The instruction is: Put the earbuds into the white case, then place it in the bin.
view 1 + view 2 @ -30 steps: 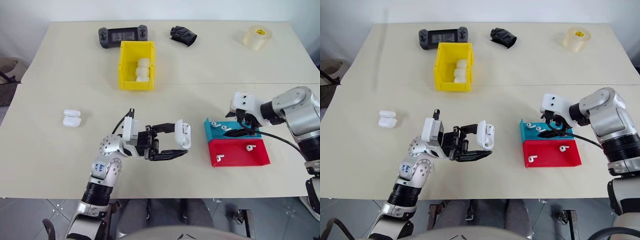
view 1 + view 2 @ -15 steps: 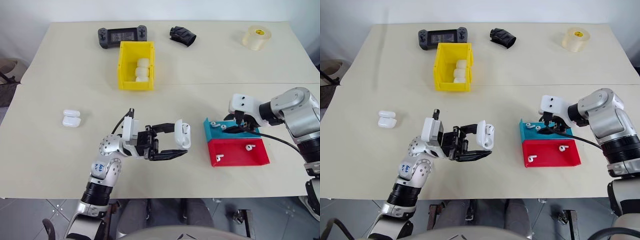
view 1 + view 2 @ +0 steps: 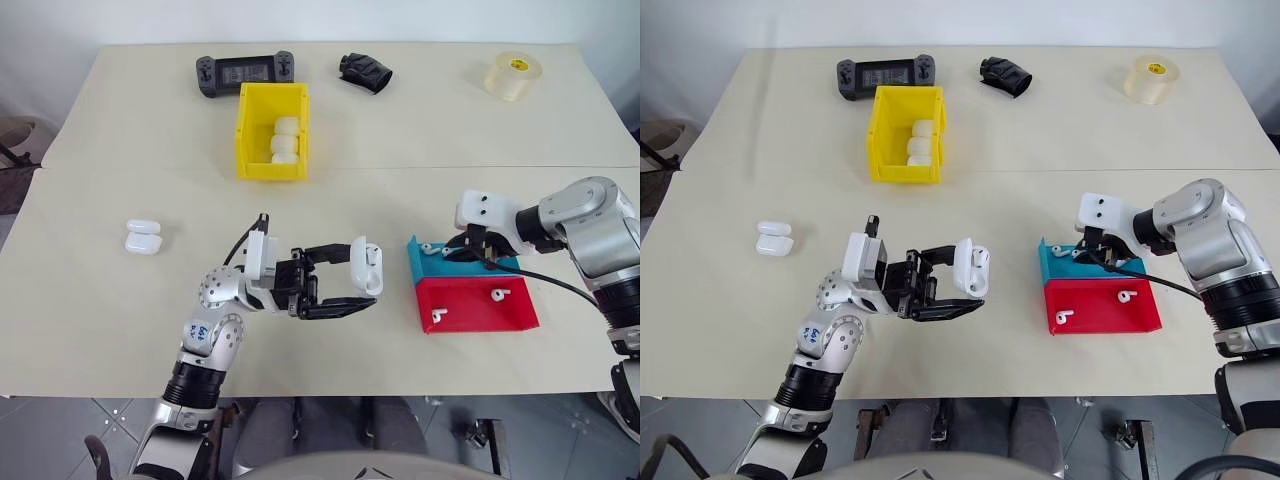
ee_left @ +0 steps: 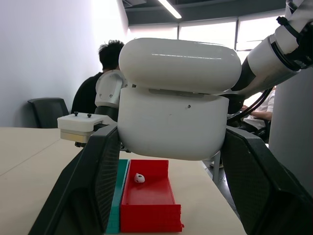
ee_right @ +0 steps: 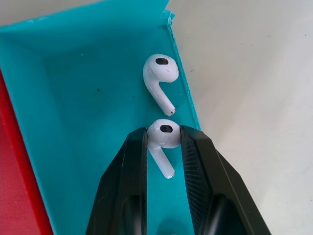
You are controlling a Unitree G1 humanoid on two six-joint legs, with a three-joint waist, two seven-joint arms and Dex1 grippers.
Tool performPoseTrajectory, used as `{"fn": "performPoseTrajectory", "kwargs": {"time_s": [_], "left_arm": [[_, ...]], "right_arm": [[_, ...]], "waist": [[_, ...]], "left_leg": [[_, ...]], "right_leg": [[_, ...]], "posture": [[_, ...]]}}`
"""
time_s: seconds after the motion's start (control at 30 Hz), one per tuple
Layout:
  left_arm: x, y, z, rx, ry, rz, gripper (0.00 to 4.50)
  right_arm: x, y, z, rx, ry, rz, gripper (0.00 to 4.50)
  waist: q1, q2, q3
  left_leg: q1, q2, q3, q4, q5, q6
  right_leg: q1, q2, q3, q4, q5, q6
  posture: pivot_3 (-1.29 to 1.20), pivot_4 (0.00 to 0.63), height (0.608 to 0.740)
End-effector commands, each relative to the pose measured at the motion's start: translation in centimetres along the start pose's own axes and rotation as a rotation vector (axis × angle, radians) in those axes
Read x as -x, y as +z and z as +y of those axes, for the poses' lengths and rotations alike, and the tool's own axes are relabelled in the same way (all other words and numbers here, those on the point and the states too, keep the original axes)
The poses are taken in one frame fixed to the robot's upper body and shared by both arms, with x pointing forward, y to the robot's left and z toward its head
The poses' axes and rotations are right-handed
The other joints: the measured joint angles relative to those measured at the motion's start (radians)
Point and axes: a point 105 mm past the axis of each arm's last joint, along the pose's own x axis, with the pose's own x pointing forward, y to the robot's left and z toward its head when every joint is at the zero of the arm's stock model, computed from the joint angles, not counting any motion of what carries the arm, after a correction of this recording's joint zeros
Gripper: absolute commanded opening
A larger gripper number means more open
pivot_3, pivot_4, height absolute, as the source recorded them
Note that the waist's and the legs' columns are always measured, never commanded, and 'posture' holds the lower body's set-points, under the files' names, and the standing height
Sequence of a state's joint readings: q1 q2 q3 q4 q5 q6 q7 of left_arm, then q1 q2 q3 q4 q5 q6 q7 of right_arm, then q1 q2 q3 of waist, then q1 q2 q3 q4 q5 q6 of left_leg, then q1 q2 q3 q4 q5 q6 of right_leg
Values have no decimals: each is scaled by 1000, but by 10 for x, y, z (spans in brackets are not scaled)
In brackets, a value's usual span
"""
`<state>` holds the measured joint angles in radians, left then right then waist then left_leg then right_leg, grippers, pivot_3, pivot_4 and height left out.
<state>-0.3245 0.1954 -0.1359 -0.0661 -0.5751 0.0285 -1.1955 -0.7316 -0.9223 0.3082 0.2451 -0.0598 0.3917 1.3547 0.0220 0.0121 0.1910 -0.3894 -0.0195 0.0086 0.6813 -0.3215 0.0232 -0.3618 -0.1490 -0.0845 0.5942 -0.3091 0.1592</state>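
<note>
My left gripper (image 3: 358,284) is held above the table's near middle, shut on the white case (image 3: 366,267), whose rounded body (image 4: 173,100) sits between the two black fingers. Over at the right, my right gripper (image 5: 164,142) reaches down into the teal tray (image 3: 424,264) and is shut on one of the earbuds (image 5: 163,133), head pinched between the fingertips. A second earbud (image 5: 160,73) lies just beyond it in the same tray. Far across the table stands the yellow bin (image 3: 270,167), holding white cases (image 3: 285,140).
A red tray (image 3: 470,310) beside the teal one holds two earbuds (image 3: 499,295). Another white case (image 3: 143,237) lies at the left. A black game controller (image 3: 245,72), a black object (image 3: 366,72) and a tape roll (image 3: 515,75) sit along the far edge.
The right gripper's fingers have closed onto an earbud in the teal tray. The left gripper and the case it holds have stayed still.
</note>
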Motion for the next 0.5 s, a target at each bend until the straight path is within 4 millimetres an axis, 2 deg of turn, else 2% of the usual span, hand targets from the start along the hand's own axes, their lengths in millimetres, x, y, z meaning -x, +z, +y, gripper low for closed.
{"fn": "performPoseTrajectory", "kwargs": {"time_s": [0.03, 0.2, 0.33, 0.37, 0.43, 0.5], "left_arm": [[-3, 9, 0, -38, -14, -25, 2863], [-3, 9, 1, -36, -17, -24, 2863], [-3, 9, 3, -36, -21, -27, 2863], [-3, 9, 4, -37, -17, -31, 2863], [-2, 10, 8, -35, -1, -43, 2863], [-1, 9, 10, -33, 4, -46, 2863]], "right_arm": [[-2, 1, 1, 0, -15, -13, 965], [6, 4, -1, -11, -50, -41, 965], [22, 12, -5, -25, -113, -106, 965], [28, 16, -5, -34, -124, -133, 965], [50, 38, -2, -49, -144, -286, 965], [63, 54, 5, -62, -140, -416, 965]], "waist": [[0, 0, 0], [1, 0, 0], [2, 0, 0], [2, 0, 0], [3, 0, 0], [3, 0, 0]], "left_leg": [[0, 0, 0, 0, 0, 0], [0, 0, 0, 0, 0, 0], [0, 0, 0, 0, 0, 0], [-1, 0, 0, 0, 0, 0], [-1, 0, 0, 0, 0, 0], [-1, 1, -1, 0, 0, 0]], "right_leg": [[0, 0, 0, 0, 0, 0], [0, 0, 0, 0, 0, 0], [0, 0, 0, 0, 0, 0], [0, 0, 0, 0, 0, 0], [-1, 0, 0, 0, 0, 0], [-1, 0, 0, 0, 0, 0]], "posture": [[0, 150, 740], [0, 150, 740], [0, 150, 740], [0, 150, 740], [0, 150, 740], [0, 150, 740]]}}
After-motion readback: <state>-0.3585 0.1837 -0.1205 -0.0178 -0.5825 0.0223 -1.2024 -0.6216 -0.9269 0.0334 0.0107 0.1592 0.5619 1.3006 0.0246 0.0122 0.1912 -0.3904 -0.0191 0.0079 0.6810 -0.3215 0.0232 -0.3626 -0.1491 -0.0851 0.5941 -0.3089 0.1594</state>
